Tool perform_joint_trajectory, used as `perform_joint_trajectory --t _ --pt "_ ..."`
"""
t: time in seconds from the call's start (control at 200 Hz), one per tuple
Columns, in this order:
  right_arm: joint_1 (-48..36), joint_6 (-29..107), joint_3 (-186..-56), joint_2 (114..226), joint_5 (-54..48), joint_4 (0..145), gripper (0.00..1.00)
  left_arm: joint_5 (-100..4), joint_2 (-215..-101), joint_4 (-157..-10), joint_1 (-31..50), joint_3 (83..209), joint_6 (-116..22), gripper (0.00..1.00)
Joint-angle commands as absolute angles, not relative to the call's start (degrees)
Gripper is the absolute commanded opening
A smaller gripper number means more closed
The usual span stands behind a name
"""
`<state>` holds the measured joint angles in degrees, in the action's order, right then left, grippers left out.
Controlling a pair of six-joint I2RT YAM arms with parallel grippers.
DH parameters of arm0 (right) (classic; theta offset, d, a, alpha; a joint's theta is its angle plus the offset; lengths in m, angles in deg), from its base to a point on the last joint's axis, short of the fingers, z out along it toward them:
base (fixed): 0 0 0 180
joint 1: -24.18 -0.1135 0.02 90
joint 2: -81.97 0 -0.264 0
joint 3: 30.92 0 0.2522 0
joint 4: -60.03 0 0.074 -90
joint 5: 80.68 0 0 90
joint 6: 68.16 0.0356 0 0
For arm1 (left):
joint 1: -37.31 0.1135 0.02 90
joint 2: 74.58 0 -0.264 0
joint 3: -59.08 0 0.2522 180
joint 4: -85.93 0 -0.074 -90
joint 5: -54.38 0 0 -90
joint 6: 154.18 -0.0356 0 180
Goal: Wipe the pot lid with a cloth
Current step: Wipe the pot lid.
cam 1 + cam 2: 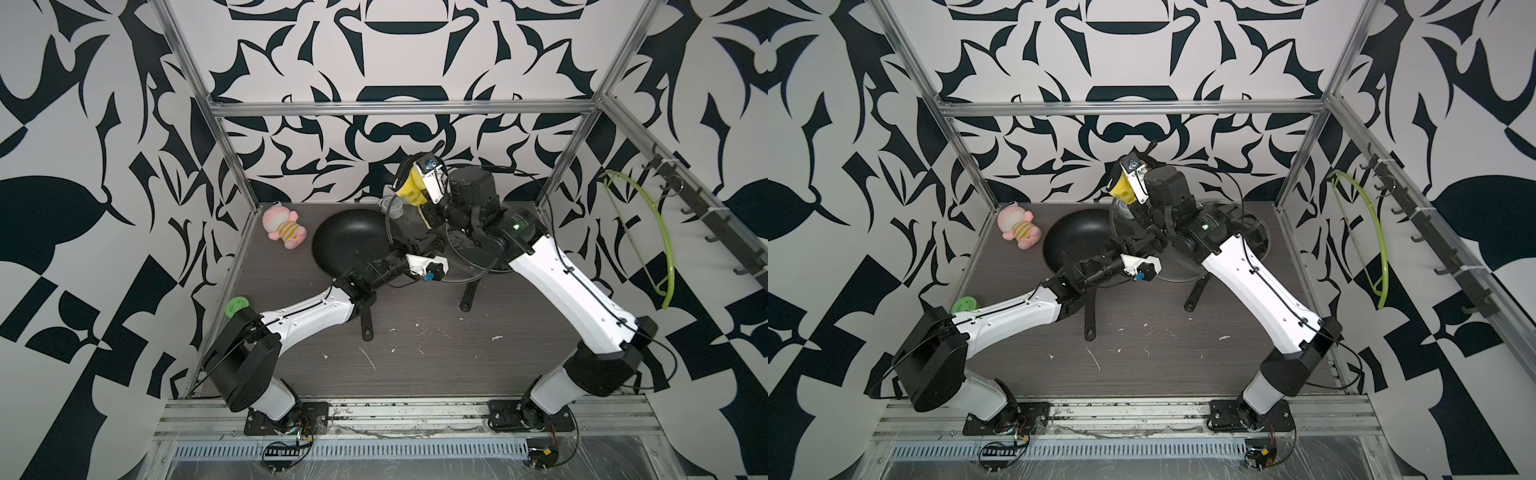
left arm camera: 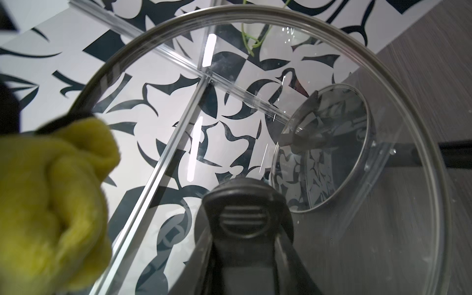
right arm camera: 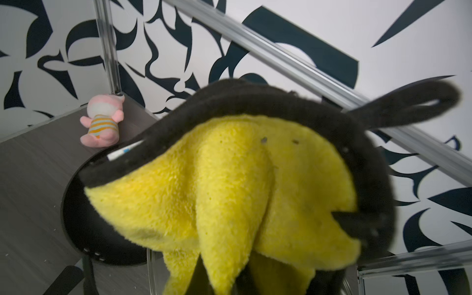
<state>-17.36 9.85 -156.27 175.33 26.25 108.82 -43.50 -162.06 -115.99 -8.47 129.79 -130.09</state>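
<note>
The left claw (image 2: 245,251) pinches the lid's (image 2: 255,76) black knob (image 2: 244,217); the right claw (image 1: 417,190) clamps the yellow cloth (image 3: 229,191).

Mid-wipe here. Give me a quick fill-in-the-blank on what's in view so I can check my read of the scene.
The left claw holds the lid; the right claw is shut on the ___ cloth.
The frying pan on the table is ___.
The plush toy near it is mostly ___.
Missing words: yellow; black; pink.
</note>
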Motion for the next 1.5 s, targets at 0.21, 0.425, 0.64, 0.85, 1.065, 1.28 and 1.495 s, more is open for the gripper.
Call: perform_joint_trajectory --t 0.21,0.425,0.64,0.85,1.065,1.28,1.495 --pt "-17.58 11.12 -162.90 180.61 22.45 109.96 0.00 -44.26 -159.31 -124.95 -9.01 135.53 -138.89 0.00" --pt "-17.16 10.47 -159.58 175.93 27.39 107.69 0.00 -41.16 -160.12 -129.16 -9.01 133.36 -131.67 0.00" --pt "-14.67 11.97 -151.15 168.54 29.98 105.53 0.00 -38.04 -161.62 -136.18 -9.01 131.65 -118.08 0.00" --pt "-12.83 15.56 -140.57 160.76 31.12 103.35 0.00 -29.56 -162.27 -143.80 -9.04 130.76 -93.74 0.00" --pt "-12.83 18.07 -130.77 155.59 30.87 103.23 0.00 -18.77 -162.38 -147.96 -9.01 130.02 -68.77 0.00" --pt "-13.98 20.93 -124.97 155.10 25.35 102.82 0.00 -12.36 -160.99 -141.95 -9.11 132.07 -43.86 0.00" --pt "-18.59 23.26 -124.92 160.10 22.41 100.65 0.00 -12.14 -163.04 -140.81 -9.27 134.61 -31.30 0.00"
